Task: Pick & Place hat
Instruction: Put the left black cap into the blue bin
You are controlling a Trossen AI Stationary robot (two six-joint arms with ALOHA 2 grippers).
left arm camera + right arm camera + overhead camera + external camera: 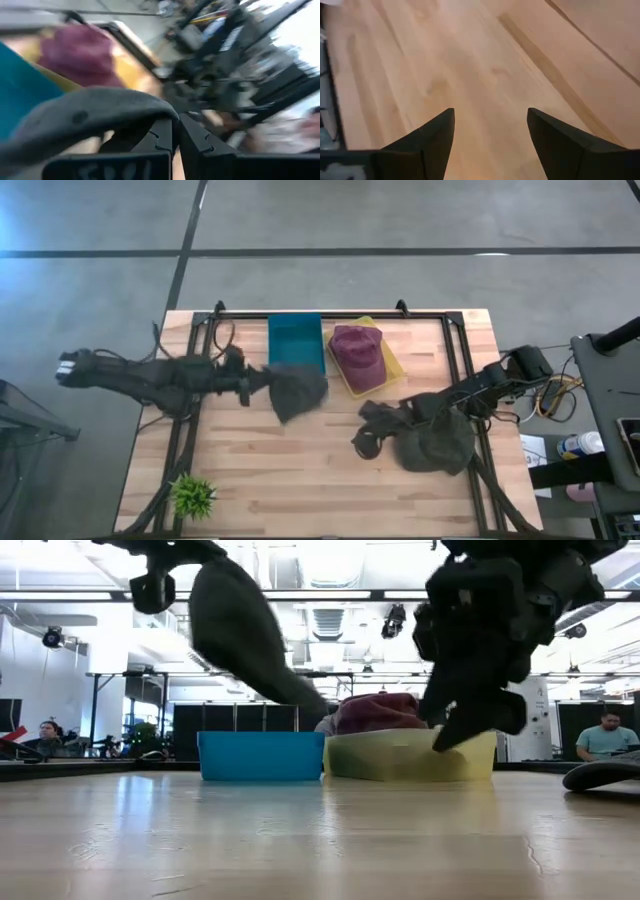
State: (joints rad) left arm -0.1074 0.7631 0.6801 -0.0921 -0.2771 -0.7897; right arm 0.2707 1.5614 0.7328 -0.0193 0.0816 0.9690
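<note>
The left gripper holds a dark grey hat clenched in its fingers, lifted off the surface, just near of the blue bin. The hat hangs rightward from the fingers. The right gripper hovers with fingers released, beside another grey hat.

My two arms are dark, jointed and slim, with cables trailing along them. My fingers are black, wedge-shaped, tapering to blunt tips.
</note>
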